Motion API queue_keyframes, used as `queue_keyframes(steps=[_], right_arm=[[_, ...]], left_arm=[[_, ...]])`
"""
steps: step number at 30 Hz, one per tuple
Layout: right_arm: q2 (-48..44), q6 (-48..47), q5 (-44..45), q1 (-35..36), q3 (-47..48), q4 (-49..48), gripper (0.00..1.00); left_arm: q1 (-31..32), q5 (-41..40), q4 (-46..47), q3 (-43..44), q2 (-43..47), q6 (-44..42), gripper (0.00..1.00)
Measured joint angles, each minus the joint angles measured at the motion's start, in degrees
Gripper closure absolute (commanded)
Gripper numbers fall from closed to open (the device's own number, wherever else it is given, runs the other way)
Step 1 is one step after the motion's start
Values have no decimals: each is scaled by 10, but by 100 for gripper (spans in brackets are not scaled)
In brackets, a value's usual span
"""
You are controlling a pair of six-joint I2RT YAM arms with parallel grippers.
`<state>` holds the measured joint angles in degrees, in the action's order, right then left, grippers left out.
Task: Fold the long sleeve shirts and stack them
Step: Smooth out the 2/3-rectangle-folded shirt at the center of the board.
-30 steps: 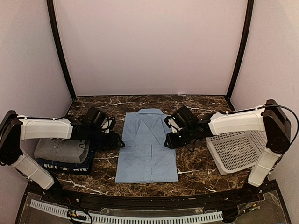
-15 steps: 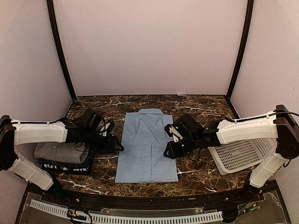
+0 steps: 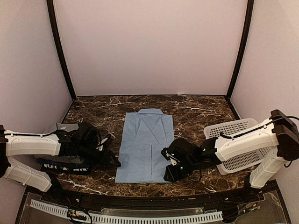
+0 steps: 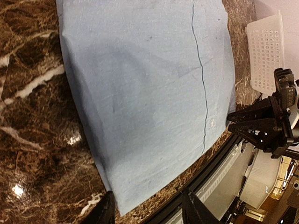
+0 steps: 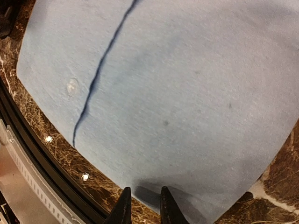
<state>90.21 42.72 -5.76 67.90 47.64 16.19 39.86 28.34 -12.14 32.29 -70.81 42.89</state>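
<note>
Near edge: the left gripper (image 4: 148, 196) is sitting at the near-left corner of the light blue shirt (image 3: 147, 144). Its fingers (image 4: 106, 211) are standing well apart. The corner of the hem is lying between them, not clamped. The right gripper (image 5: 142, 191) is sitting low at the near-right corner of the same hem. Its jaws are narrow, with only a slim gap, and the blue hem is showing inside that gap. The tips are just reaching the cloth edge.

The blue shirt is lying folded flat in the middle of the marble table (image 3: 196, 112). Its long axis is running near to far, with the hem toward the arm bases. The button placket is showing as a dark line down the front.

Left of it, partly under the left arm, the grey shirt (image 3: 65, 127) is resting on the navy shirt (image 3: 65, 167). White lettering is peeking out at the navy shirt's near edge. Right of the blue shirt, behind the right arm, the white basket (image 3: 233, 128) is sitting tilted, apart from the cloth.

Far end: the blue shirt's collar is pointing toward the back wall.
</note>
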Motion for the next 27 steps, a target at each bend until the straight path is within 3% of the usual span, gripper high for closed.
queue_keyframes(steps=[11, 19, 27], right_arm=[[-57, 74, 1, 20, -89, -19, 82], [-115, 104, 22, 20, -98, 3, 82], [-93, 112, 35, 20, -98, -1, 86]], left_arm=[[26, 23, -14, -55, 41, 32, 53], [34, 26, -35, -64, 52, 35, 54], [39, 26, -44, -78, 61, 43, 55]])
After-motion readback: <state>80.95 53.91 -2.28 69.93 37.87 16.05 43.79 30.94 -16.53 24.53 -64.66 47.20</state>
